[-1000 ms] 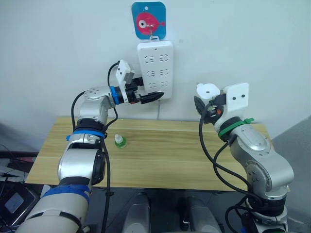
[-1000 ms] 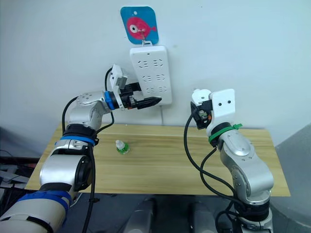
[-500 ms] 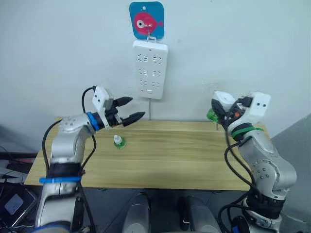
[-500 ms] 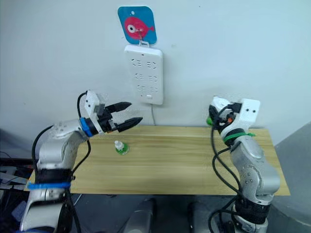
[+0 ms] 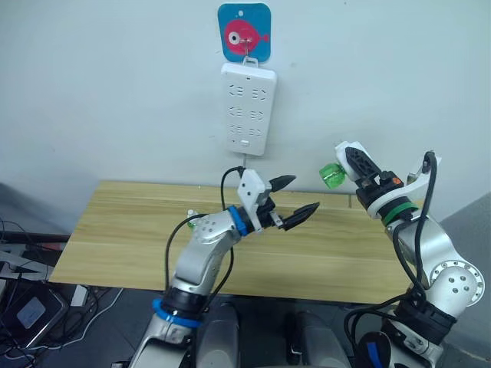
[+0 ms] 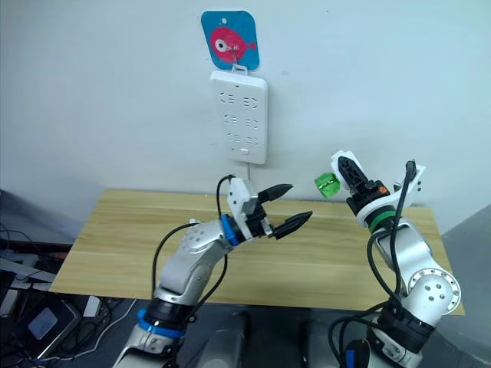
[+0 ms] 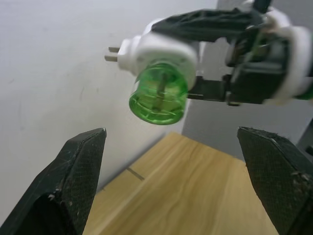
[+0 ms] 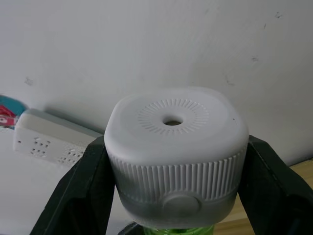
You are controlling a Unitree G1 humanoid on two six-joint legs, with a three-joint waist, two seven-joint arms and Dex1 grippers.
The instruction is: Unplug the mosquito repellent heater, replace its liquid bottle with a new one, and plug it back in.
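Right gripper (image 5: 360, 170) clamps the mosquito repellent heater (image 7: 164, 49) in mid-air beyond the table's far edge, used green bottle (image 7: 158, 93) facing the spread-fingered left gripper (image 5: 295, 201) (empty); off-centre grab could twist the heater loose.

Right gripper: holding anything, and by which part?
The right gripper clamps the mosquito repellent heater by its white body's sides; its liquid bottle hangs free from it.

A light wooden table (image 5: 115, 230) stands against the white wall. On it, near the left side behind the robot's left arm, stands a small green bottle with a white cap (image 5: 192, 216), mostly hidden.
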